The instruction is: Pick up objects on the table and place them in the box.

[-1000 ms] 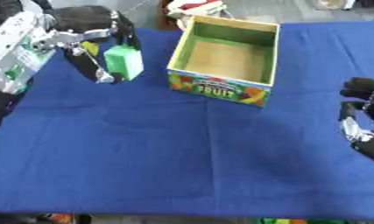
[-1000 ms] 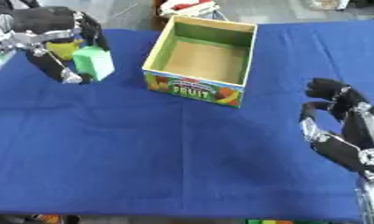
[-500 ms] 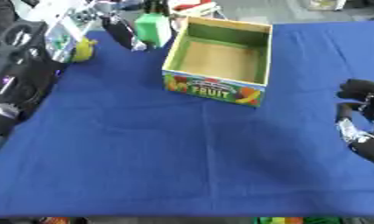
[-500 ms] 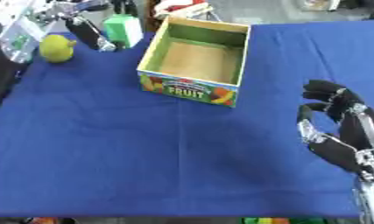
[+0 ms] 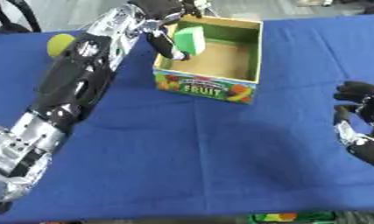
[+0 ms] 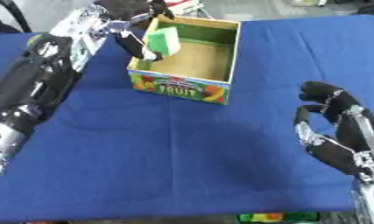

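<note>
Nearest the camera, the right hand [image 6: 339, 131] rests idle at the lower right of the blue table [image 5: 197, 153], fingers loosely bent and holding nothing. Farther in stands the cardboard box [image 5: 220, 89], open at the top; its front wall carries a printed picture of mixed fruit and the word "FRUIT" in white capitals, the only writing that can be read, with a smaller line above it too blurred to make out. The left arm reaches across to the box's far-left corner, where the left hand [image 5: 163, 19] has opened and let go of the green block [image 5: 190, 39], which is dropping just inside the box's left wall, above the brown floor inside. The block looks like a small, stiff, flat-faced piece, probably light foam or plastic, though its material cannot be told for certain; its flat opposite faces give the natural place to grip, and it seems unlikely to break in falling from this height. Farthest off, at the table's left edge beyond the arm, lies a yellow toy fruit, rounded and likely to roll, best taken from above with fingers closing round its sides.
</note>
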You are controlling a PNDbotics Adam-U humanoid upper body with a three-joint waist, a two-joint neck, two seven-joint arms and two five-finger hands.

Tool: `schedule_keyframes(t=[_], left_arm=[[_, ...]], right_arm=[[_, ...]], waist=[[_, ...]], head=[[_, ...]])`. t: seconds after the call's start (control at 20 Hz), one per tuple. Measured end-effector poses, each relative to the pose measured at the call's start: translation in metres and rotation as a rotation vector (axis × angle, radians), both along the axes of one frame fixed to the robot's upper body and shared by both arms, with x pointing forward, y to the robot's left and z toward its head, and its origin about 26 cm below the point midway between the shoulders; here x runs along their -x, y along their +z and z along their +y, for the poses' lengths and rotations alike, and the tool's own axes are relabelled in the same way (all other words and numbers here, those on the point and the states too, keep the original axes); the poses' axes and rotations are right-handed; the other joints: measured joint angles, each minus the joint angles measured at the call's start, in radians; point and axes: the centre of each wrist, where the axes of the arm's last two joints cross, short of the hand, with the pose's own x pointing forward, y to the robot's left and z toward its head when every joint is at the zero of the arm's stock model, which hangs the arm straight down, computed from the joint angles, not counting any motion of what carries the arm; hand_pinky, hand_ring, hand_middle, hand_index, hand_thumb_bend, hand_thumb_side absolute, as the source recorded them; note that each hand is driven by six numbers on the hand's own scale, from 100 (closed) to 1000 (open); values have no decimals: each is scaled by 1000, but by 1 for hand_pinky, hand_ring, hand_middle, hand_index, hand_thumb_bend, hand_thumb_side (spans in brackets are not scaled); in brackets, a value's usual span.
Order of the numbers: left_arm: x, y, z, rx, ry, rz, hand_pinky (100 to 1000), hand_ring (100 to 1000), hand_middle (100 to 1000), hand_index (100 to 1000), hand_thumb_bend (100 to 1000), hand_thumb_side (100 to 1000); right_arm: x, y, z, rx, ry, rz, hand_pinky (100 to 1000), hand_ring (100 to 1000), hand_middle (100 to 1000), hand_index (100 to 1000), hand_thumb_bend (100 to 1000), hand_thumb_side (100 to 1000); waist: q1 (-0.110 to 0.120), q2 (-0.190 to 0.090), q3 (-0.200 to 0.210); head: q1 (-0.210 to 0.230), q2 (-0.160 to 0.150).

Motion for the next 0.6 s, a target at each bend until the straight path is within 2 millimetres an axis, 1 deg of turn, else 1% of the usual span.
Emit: schedule_keyframes(t=[0.2,0.35,0.45,0.6], left_arm=[[-1,-1,4,19,18,-30,786,748,792,873,750,446],[-2,2,11,42,34,-46,766,724,770,858,687,414],[-1,6,21,70,57,-56,756,714,761,855,664,402],[-1,15,43,121,122,-69,749,706,753,852,657,391]], right_arm=[[0,0,0,0,0,1,735,793,756,823,100,100],[0,0,0,0,0,1,735,793,756,823,100,100],[0,0,0,0,0,1,735,793,756,823,100,100],[0,0,0,-1,-1,1,735,793,756,823,100,100]], waist=[[2,1,0],[2,3,2],[2,4,6],[1,4,13]], head=[[-6,0],[-10,0],[-12,-1],[-14,-1]])
